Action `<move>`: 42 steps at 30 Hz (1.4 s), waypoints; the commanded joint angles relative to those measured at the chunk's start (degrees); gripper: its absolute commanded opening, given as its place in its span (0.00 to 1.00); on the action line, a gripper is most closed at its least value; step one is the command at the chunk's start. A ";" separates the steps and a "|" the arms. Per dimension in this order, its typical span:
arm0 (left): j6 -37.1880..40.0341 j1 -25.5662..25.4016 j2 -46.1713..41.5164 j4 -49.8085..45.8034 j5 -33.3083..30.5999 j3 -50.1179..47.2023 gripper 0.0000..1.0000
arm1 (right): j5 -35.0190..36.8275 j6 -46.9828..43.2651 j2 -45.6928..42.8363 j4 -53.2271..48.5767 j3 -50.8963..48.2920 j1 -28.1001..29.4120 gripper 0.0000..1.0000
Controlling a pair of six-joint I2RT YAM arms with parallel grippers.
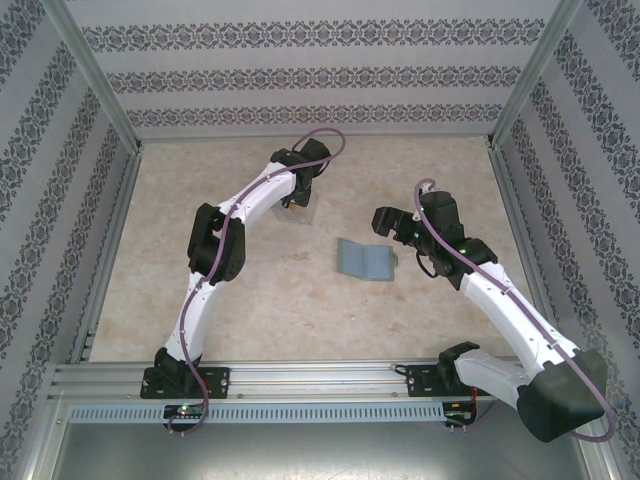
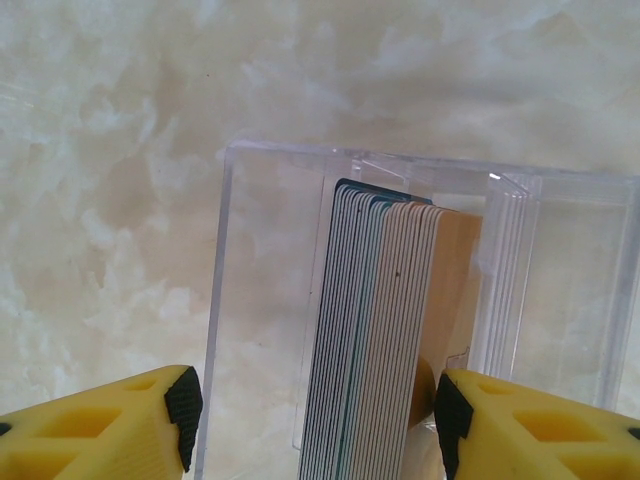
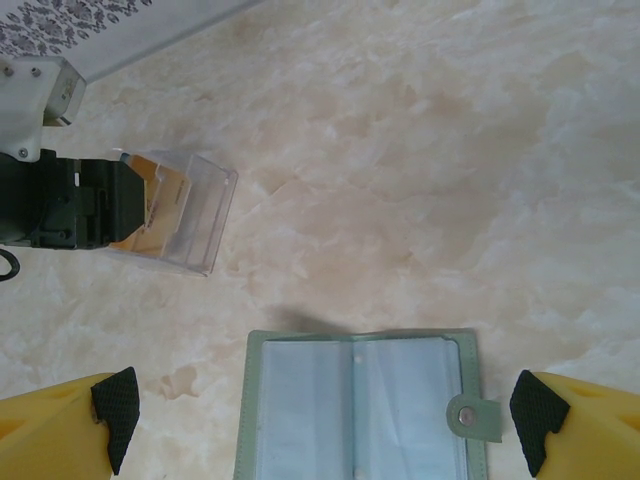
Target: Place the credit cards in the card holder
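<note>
Top external: we see the table [image 1: 150, 280] with the card holder [image 1: 365, 260] lying open near its middle, well apart from the clear box [image 1: 303, 213] farther back.
Left gripper [image 1: 296, 204]: we find it over the clear box [image 2: 262, 300], jaws partly open [image 2: 312, 420] to either side of the card stack, nothing clamped.
Credit cards [image 2: 370, 330]: we see them standing on edge in the box, pale and blue edges packed together, an orange one at the right end; one pad [image 2: 452, 410] is just beside it, contact we cannot tell.
Right gripper [image 3: 322, 415]: we see it spread wide and empty above the card holder [image 3: 360, 405].
Card holder detail: it lies flat, clear sleeves up, snap tab to the right in the right wrist view.
</note>
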 commanded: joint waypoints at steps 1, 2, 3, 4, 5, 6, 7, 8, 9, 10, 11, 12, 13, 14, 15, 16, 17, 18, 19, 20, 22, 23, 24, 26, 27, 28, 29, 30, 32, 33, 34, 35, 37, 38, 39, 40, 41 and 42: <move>0.11 0.97 -0.64 -2.75 -3.88 0.38 0.63 | 1.45 -0.92 -1.30 -0.40 0.59 0.12 0.98; 0.34 0.98 -1.00 -2.75 -4.45 0.38 0.63 | 1.45 -0.96 -1.32 -0.45 0.55 0.17 0.98; 0.57 0.98 -1.30 -2.58 -5.10 0.45 0.61 | 1.50 -0.93 -1.41 -0.45 0.55 0.08 0.98; 0.78 0.93 -1.63 -2.52 -5.54 0.52 0.61 | 1.53 -0.98 -1.35 -0.45 0.53 0.03 0.98; 0.89 0.98 -1.90 -2.51 -6.03 0.61 0.60 | 1.54 -0.94 -1.50 -0.51 0.55 0.04 0.98; 1.03 0.96 -2.01 -2.51 -6.31 0.74 0.60 | 1.52 -0.88 -1.57 -0.53 0.47 0.05 0.98; 1.16 0.95 -2.12 -2.62 -6.32 0.84 0.59 | 1.53 -0.81 -1.68 -0.40 0.38 0.06 0.98; 1.32 0.98 -2.27 -2.63 -6.20 1.04 0.59 | 1.58 -0.74 -1.85 -0.34 0.21 0.04 0.98; 1.30 0.98 -2.35 -2.62 -6.15 1.10 0.59 | 1.63 -0.52 -1.87 -0.27 0.03 0.07 0.98; 1.26 0.98 -2.30 -2.69 -6.04 1.11 0.58 | 1.63 -0.46 -1.91 -0.18 -0.10 0.03 0.98; 1.34 0.96 -2.22 -2.52 -5.90 1.12 0.56 | 1.63 -0.39 -1.93 -0.14 -0.22 0.04 0.98; 1.33 0.98 -2.24 -2.51 -5.89 1.15 0.55 | 1.54 -0.36 -1.97 -0.18 -0.24 0.03 0.98; 1.24 0.98 -2.11 -2.44 -5.80 1.20 0.52 | 1.49 -0.22 -2.03 -0.12 -0.24 0.07 0.98; 1.13 0.91 -2.02 -2.45 -5.67 1.24 0.48 | 1.46 -0.22 -1.97 -0.31 -0.24 0.08 0.98; 1.02 0.98 -2.05 -2.45 -5.46 1.22 0.44 | 1.45 -0.35 -2.00 -0.22 -0.24 0.07 0.98; 1.01 0.93 -2.08 -2.49 -5.15 1.18 0.42 | 1.53 -0.36 -2.10 -0.35 -0.19 0.05 0.98; 0.95 0.94 -2.03 -2.62 -5.10 1.22 0.39 | 1.54 -0.38 -2.20 -0.32 -0.15 0.07 0.98; 0.85 0.98 -2.09 -2.65 -4.91 1.24 0.37 | 1.61 -0.47 -2.15 -0.43 -0.07 0.08 0.98; 0.82 0.98 -2.22 -2.77 -4.87 1.22 0.35 | 1.63 -0.48 -2.25 -0.44 -0.06 0.07 0.98; 0.79 0.98 -2.28 -2.69 -4.75 1.17 0.33 | 1.59 -0.55 -2.22 -0.45 0.01 0.03 0.98; 0.80 0.97 -2.42 -2.69 -4.41 1.24 0.33 | 1.69 -0.51 -2.13 -0.44 -0.06 0.08 0.98; 0.83 0.96 -2.49 -2.74 -4.43 1.21 0.30 | 1.65 -0.51 -2.03 -0.45 -0.06 0.04 0.98; 0.83 0.91 -2.56 -2.70 -4.42 1.27 0.29 | 1.60 -0.55 -1.91 -0.44 -0.06 0.08 0.98; 1.06 0.98 -2.63 -2.67 -4.36 1.36 0.25 | 1.54 -0.52 -1.77 -0.37 -0.06 0.09 0.98; 1.08 0.90 -2.63 -2.64 -4.38 1.36 0.24 | 1.50 -0.46 -1.61 -0.32 -0.06 0.10 0.98; 1.24 0.95 -2.60 -2.66 -4.30 1.42 0.21 | 1.54 -0.47 -1.60 -0.19 -0.06 0.08 0.98; 1.27 0.93 -2.63 -2.74 -4.19 1.49 0.19 | 1.54 -0.47 -1.60 -0.11 -0.06 0.03 0.98; 1.25 0.95 -2.63 -2.70 -4.13 1.46 0.18 | 1.54 -0.47 -1.52 -0.18 0.01 0.10 0.98; 1.20 0.95 -2.63 -2.74 -4.03 1.59 0.15 | 1.71 -0.41 -1.55 -0.17 -0.06 0.06 0.98; 1.20 0.86 -2.59 -2.84 -3.92 1.59 0.15 | 1.84 -0.45 -1.66 -0.12 -0.06 0.04 0.98; 1.08 0.96 -2.60 -2.97 -3.81 1.61 0.12 | 1.98 -0.45 -1.79 -0.10 -0.14 0.06 0.98; 1.00 0.92 -2.67 -3.11 -3.66 1.68 0.11 | 2.13 -0.46 -1.84 -0.03 -0.19 0.09 0.98; 0.97 0.98 -2.76 -3.17 -3.26 1.68 0.09 | 2.24 -0.41 -1.88 -0.07 -0.24 0.03 0.98; 0.87 0.93 -2.84 -3.28 -2.96 1.75 0.08 | 2.24 -0.47 -1.89 -0.09 -0.24 0.08 0.98; 0.78 0.95 -2.97 -3.36 -2.77 1.77 0.08 | 2.18 -0.41 -1.94 -0.14 -0.24 0.03 0.98; 0.42 0.94 -2.99 -3.64 -2.59 1.88 0.07 | 2.16 -0.40 -1.86 -0.14 -0.24 0.03 0.98; 0.22 0.94 -3.07 -3.90 -2.31 2.12 0.05 | 2.13 -0.43 -1.95 -0.15 -0.28 0.03 0.98; -0.01 0.95 -3.24 -4.06 -1.92 2.30 0.05 | 2.12 -0.40 -1.94 -0.11 -0.33 0.08 0.98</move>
